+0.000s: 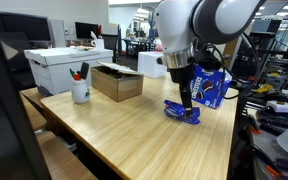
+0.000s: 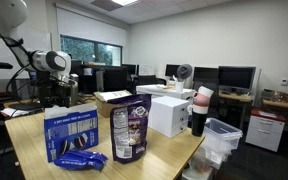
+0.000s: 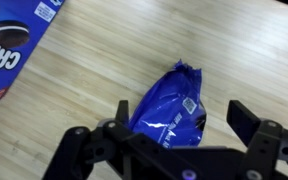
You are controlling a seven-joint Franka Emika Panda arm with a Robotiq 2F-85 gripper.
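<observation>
A crumpled blue snack packet point(image 3: 172, 105) lies flat on the wooden table. My gripper point(image 3: 181, 108) hangs straight above it and is open. One finger stands on each side of the packet, with a gap showing between each finger and the wrapper. In an exterior view the gripper point(image 1: 187, 100) points down just over the blue packet point(image 1: 181, 112). A blue Oreo box point(image 1: 212, 87) stands close behind it, and its corner shows in the wrist view point(image 3: 14, 40). In an exterior view that Oreo box point(image 2: 72, 135) hides the fingers and the spot under them.
An open cardboard box point(image 1: 117, 82), a white box point(image 1: 69, 65) and a white cup of pens point(image 1: 80, 92) sit further along the table. By the Oreo box stand a purple bag point(image 2: 130, 130), a white carton point(image 2: 170, 115) and another blue wrapper point(image 2: 82, 161).
</observation>
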